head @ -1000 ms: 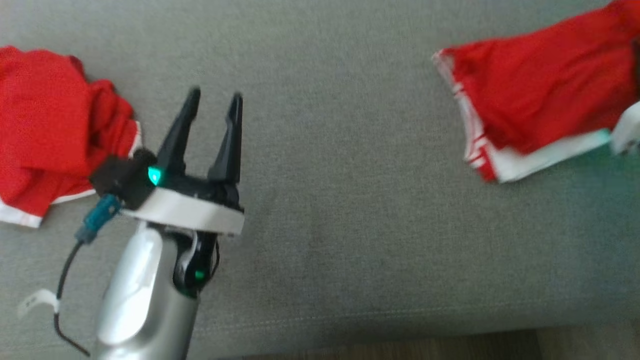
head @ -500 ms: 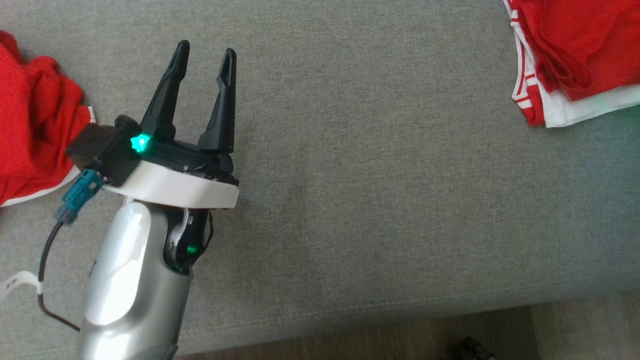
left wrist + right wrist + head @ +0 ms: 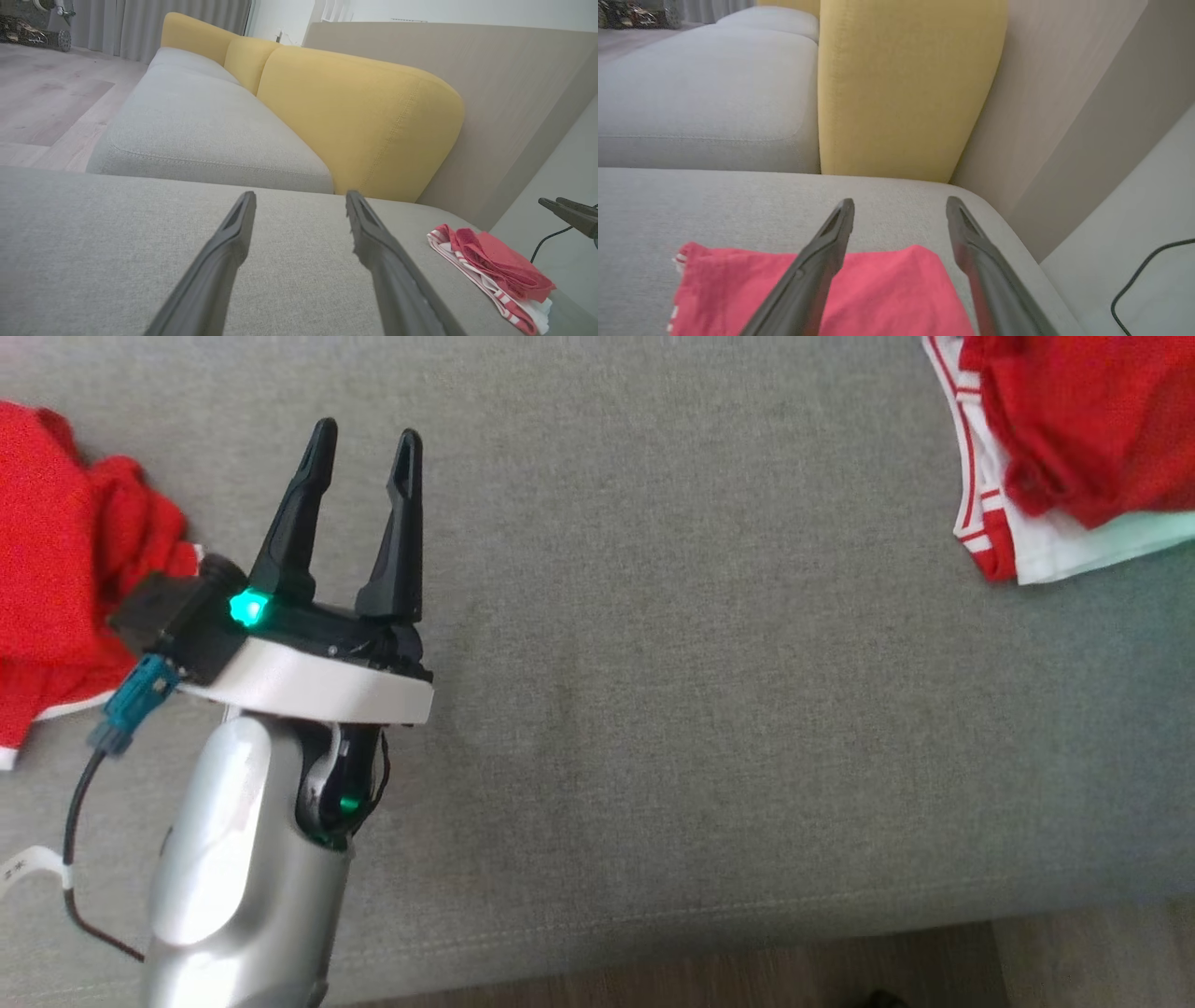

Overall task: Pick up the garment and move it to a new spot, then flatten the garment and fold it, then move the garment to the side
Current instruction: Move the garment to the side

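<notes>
While the left gripper (image 3: 366, 431) is hovering with its two dark fingers spread wide over the bare grey seat cushion (image 3: 709, 691), the folded red garment (image 3: 1074, 439) is lying at the far right of that cushion, with its white-and-red striped trim facing the middle of the seat. The right gripper (image 3: 901, 200) is hanging over the garment, its fingers likewise parted and pinching nothing, and the cloth is lying loose beneath them. Judging by the tidy layered stack and its place well off to one side, the picking up, flattening and folding are looking finished, and the last move to the side is looking done or very nearly so. What is probably remaining is drawing the right arm clear. A second, crumpled red cloth (image 3: 65, 551) is sitting at the left edge of the head view, just beside the left wrist, and it is not clear whether it is waiting its turn. Both red pieces are being cut off by the frame, so their full outlines are hidden. It is hard to judge whether the right fingers are brushing the folded garment or clearing it.
</notes>
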`<state>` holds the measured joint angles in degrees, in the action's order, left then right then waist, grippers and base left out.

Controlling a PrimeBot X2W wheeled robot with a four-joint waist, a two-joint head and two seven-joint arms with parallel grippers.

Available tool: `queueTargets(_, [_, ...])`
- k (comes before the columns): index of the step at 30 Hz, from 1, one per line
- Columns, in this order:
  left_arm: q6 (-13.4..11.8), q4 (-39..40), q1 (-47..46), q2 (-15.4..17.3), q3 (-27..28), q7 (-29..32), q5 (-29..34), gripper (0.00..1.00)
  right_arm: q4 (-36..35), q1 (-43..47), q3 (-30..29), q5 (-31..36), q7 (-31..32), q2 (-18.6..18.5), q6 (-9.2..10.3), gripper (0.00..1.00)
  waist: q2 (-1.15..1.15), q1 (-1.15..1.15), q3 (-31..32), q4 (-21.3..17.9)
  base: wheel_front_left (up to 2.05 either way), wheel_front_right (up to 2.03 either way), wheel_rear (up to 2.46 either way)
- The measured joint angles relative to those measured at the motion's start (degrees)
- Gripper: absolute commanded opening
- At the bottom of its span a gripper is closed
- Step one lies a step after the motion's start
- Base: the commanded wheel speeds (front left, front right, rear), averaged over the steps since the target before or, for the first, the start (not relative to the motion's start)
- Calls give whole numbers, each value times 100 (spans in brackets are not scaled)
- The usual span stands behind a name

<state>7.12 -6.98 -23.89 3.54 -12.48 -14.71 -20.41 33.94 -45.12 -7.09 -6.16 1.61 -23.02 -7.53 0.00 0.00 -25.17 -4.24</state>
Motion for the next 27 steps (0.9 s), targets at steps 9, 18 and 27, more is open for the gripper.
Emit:
queueTargets(9, [1,-107,516,-99,268,0,-112,100,-825,608,742,-186,-236,744,0,100,0,0,741,221,0,0,0])
queueTargets(18, [-87,-130,1239,-124,345,0,-459,100,-1421,1958,799,-225,-947,1433,0,100,0,-1,1469,667,0,0,0])
queueTargets(27, [-171,-109,1864,-120,187,0,-326,100,-1621,3122,581,168,-1438,1909,0,100,0,-1,1944,943,0,0,0])
